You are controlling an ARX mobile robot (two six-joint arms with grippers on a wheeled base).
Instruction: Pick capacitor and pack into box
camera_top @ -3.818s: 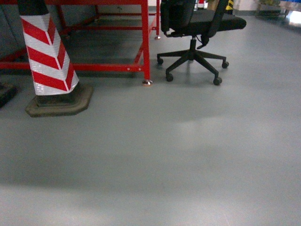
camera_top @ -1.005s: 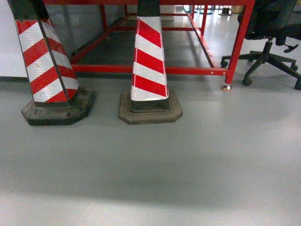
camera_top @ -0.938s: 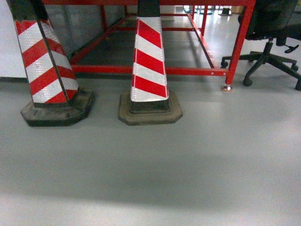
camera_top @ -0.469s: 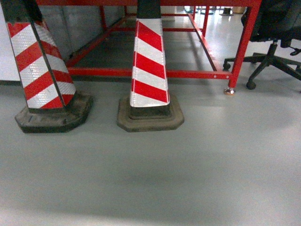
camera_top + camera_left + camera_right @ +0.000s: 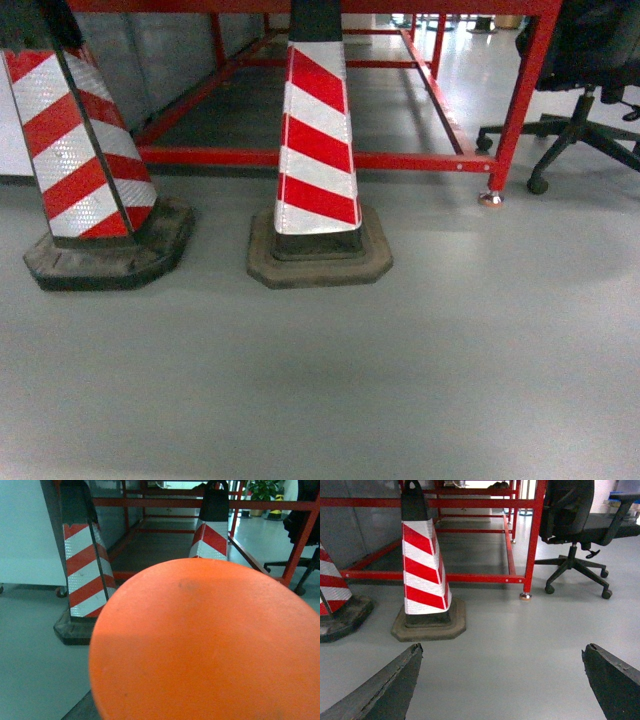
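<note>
Right gripper (image 5: pixel 502 680) fingers spread wide over grey floor (image 5: pixel 400 380). Left gripper mostly hidden behind orange disc (image 5: pixel 210 645); most likely gripping it. Two cones (image 5: pixel 318 150) before red frame (image 5: pixel 520 90).

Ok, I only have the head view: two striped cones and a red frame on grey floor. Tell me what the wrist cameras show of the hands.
Observer: The right wrist view shows the right hand with its two dark fingers spread wide and only floor between them.
Operator: Now the left one.
Observer: A large orange rounded surface fills most of the left wrist view. Of the left hand itself, only a bit of one dark finger shows.
Operator: Report the box and capacitor.
Observer: Neither appears in any view. The right wrist view adds only the office chair beside the frame, with its seat and back.
</note>
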